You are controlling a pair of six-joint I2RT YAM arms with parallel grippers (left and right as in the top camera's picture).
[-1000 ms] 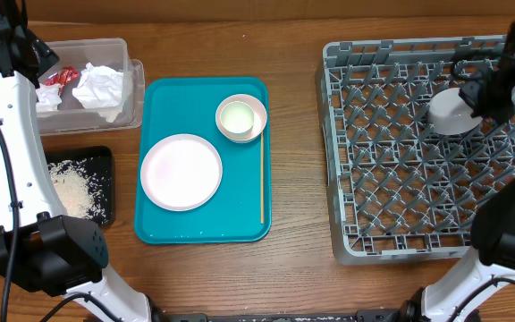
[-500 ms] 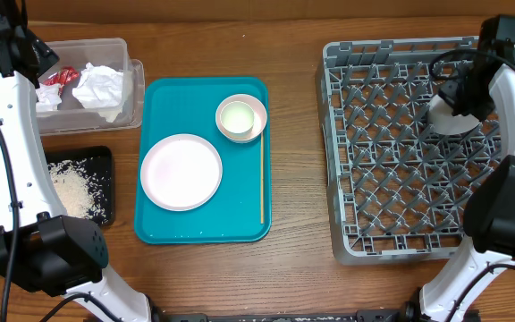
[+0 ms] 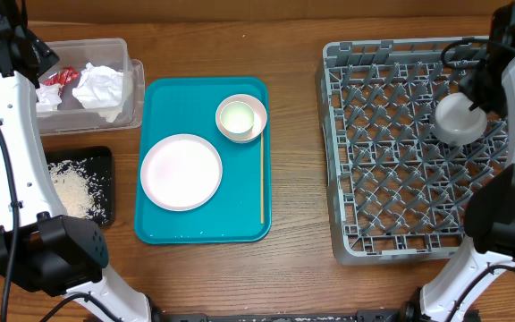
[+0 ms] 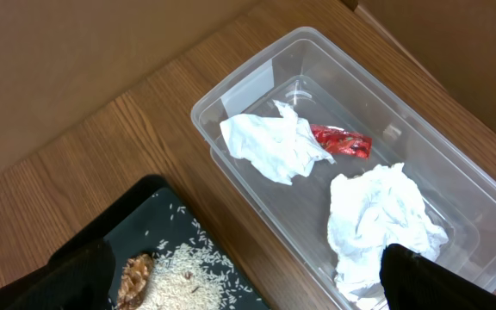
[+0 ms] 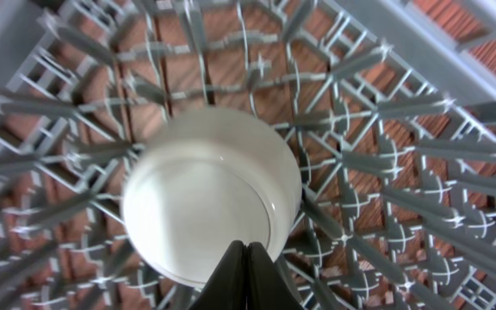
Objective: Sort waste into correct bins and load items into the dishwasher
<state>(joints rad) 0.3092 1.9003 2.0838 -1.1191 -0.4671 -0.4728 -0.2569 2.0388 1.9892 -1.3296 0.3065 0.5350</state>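
A whitish bowl rests among the pegs of the grey dish rack at its far right. My right gripper is shut, its tips over the bowl's near rim with nothing between them. A pink plate and a second whitish bowl sit on the teal tray. My left gripper hangs open above the clear tub, which holds crumpled napkins and a red wrapper. Rice with a brown bit lies in the black tray.
A thin wooden stick lies along the teal tray's right side. The left arm's white link crosses above the black tray. Bare wood shows between the teal tray and the rack.
The right arm has swung over the rack's far right part, and the bowl there has shifted slightly right and nearer. The left arm has not moved.
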